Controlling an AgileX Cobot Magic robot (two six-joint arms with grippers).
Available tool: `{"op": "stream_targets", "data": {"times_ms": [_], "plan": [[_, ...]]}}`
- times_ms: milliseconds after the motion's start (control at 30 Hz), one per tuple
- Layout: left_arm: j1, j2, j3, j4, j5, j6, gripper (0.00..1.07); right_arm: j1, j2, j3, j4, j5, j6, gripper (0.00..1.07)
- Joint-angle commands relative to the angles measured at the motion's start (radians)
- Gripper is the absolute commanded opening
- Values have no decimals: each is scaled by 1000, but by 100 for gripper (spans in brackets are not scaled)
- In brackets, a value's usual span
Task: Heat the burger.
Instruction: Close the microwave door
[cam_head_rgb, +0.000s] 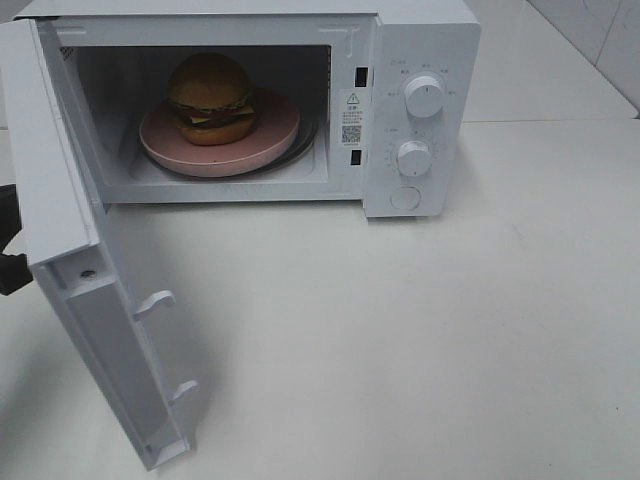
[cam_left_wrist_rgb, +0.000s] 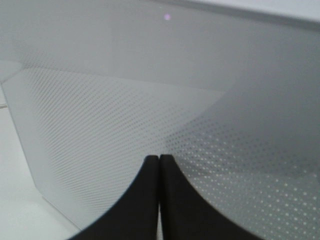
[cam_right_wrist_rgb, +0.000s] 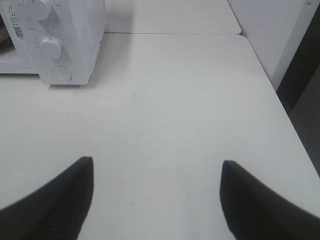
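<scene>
The burger (cam_head_rgb: 210, 98) sits on a round pink plate (cam_head_rgb: 275, 140) inside the open white microwave (cam_head_rgb: 425, 30). The microwave door (cam_head_rgb: 75, 270) stands swung out toward the front left. My left gripper (cam_left_wrist_rgb: 159, 159) is shut with nothing between its fingers, its tips close against the outer dotted face of the door (cam_left_wrist_rgb: 125, 110); in the exterior high view only a dark bit of that arm (cam_head_rgb: 10, 250) shows behind the door. My right gripper (cam_right_wrist_rgb: 156, 165) is open and empty above the bare table, right of the microwave, and out of the exterior high view.
The microwave's control panel carries two knobs (cam_head_rgb: 424, 97) (cam_head_rgb: 413, 157) and a round button (cam_head_rgb: 405, 198); it also shows in the right wrist view (cam_right_wrist_rgb: 52, 47). The white table (cam_head_rgb: 420, 330) stretches in front. Its right edge (cam_right_wrist_rgb: 280, 100) drops off beside a wall.
</scene>
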Motion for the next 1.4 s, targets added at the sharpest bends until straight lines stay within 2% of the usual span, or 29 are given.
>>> {"op": "stream_targets", "data": {"times_ms": [33,133,200,300,367,400,467,500,533,567,633,667,733,767,833,933,1067,1400], "plan": [[-55,57,-44,1,-40,-7,0,-5,-26,1,1,-12,-8,68],[-74,67,-53,-8,-40,-7,0,-5,-26,1,1,-12,-8,68],[-161,96,-85,-91,-40,1,0,-5,-26,1,1,-12,-8,68],[-179,103,-94,-125,-40,6,0,-5,-26,1,1,-12,-8,68],[-269,129,-129,-271,-36,39,0,-5,-26,1,1,-12,-8,68],[-269,129,-129,-271,-36,39,0,-5,-26,1,1,-12,-8,68],[-329,151,-160,-381,-29,73,0,-5,-26,1,1,-12,-8,68],[-329,151,-160,-381,-29,73,0,-5,-26,1,1,-12,-8,68],[-366,166,-181,-445,-13,99,0,-5,-26,1,1,-12,-8,68],[-366,166,-181,-445,-13,99,0,-5,-26,1,1,-12,-8,68],[-428,193,-211,-545,-8,141,0,-5,-26,1,1,-12,-8,68],[-428,193,-211,-545,-8,141,0,-5,-26,1,1,-12,-8,68],[-476,221,-247,-617,-10,167,0,-5,-26,1,1,-12,-8,68],[-476,221,-247,-617,-10,167,0,-5,-26,1,1,-12,-8,68],[-516,255,-284,-685,-10,170,0,-5,-26,1,1,-12,-8,68],[-539,273,-309,-721,-6,169,0,-5,-26,1,1,-12,-8,68],[-576,312,-387,-780,20,170,0,-5,-26,1,1,-12,-8,68],[-587,385,-534,-787,124,171,0,-5,-26,1,0,-12,-8,68]]}}
